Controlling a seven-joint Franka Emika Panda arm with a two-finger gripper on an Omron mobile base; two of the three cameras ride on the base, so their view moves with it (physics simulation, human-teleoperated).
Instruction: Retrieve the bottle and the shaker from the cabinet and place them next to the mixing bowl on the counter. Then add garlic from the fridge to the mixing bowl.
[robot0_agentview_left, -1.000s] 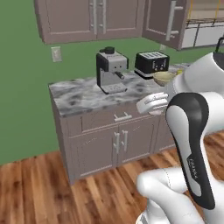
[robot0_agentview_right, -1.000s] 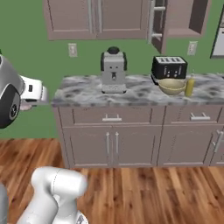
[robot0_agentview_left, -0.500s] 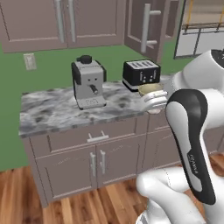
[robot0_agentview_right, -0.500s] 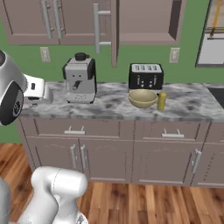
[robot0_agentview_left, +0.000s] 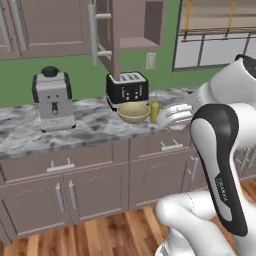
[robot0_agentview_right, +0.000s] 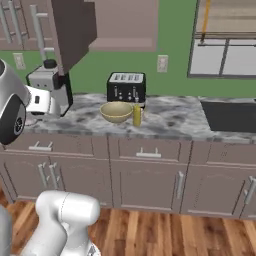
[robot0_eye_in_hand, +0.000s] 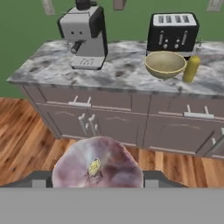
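The gripper (robot0_eye_in_hand: 97, 175) holds a pinkish-white garlic (robot0_eye_in_hand: 97, 167) bulb between its fingers, low in the hand view. Ahead, well apart from it, the tan mixing bowl (robot0_eye_in_hand: 165, 64) sits on the grey marbled counter (robot0_eye_in_hand: 122, 72) before a black toaster (robot0_eye_in_hand: 172, 31). The yellow-olive bottle (robot0_eye_in_hand: 191, 68) stands just beside the bowl. A coffee machine (robot0_eye_in_hand: 85, 36) stands farther left.

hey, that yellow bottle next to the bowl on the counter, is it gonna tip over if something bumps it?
Probably, yes. The bottle stands upright, tall and narrow, so a nudge near its neck would likely topple it. On its side the round body might roll along the counter. The mixing bowl close beside it may stop a fall that way.
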